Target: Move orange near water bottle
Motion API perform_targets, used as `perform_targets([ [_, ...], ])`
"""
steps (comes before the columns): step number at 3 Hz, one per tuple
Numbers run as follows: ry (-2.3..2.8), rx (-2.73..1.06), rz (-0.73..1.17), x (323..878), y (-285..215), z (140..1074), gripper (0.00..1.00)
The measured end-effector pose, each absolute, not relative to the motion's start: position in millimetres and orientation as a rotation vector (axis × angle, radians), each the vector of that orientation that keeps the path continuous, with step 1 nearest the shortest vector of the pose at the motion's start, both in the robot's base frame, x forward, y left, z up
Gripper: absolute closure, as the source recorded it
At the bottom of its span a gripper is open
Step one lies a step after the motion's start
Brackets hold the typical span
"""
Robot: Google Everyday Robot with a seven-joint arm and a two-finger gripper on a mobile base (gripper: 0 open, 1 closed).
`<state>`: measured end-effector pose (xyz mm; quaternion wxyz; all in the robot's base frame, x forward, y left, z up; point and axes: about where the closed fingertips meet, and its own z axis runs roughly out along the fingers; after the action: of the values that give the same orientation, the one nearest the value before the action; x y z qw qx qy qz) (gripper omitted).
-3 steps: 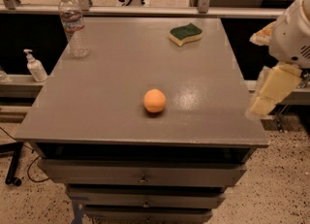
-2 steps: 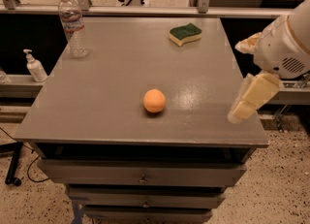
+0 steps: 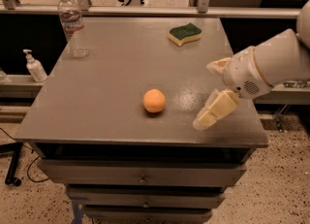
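Gripper (image 3: 213,88), fingers spread wide and empty, hovers low over the grey tabletop (image 3: 111,106) just right of the orange (image 3: 154,100), apparently lining up a grasp. The water bottle (image 3: 71,24) stands well behind and left of the orange. Since a second ago the gripper has swung in toward the orange, which has not moved.

End effector (image 3: 204,95) at the right side of the table (image 3: 111,72), orange (image 3: 154,100) just beside it.
Its fingers are spread apart, holding nothing. The water bottle (image 3: 71,24) stands upright at the far left corner, well apart from the orange; a sponge (image 3: 185,34) lies toward the back, right of centre.
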<state>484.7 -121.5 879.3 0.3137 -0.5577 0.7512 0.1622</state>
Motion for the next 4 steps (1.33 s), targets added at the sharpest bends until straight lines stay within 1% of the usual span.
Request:
perform_targets([
  [2,1.860,-1.392,0.650,499.1,-52.4,856.1,0.00],
  [3,1.808,-1.374,0.725,500.1,-20.0,855.9,0.00],
  [4,1.782,-1.363,0.771,496.1,1.2,850.0,0.18],
])
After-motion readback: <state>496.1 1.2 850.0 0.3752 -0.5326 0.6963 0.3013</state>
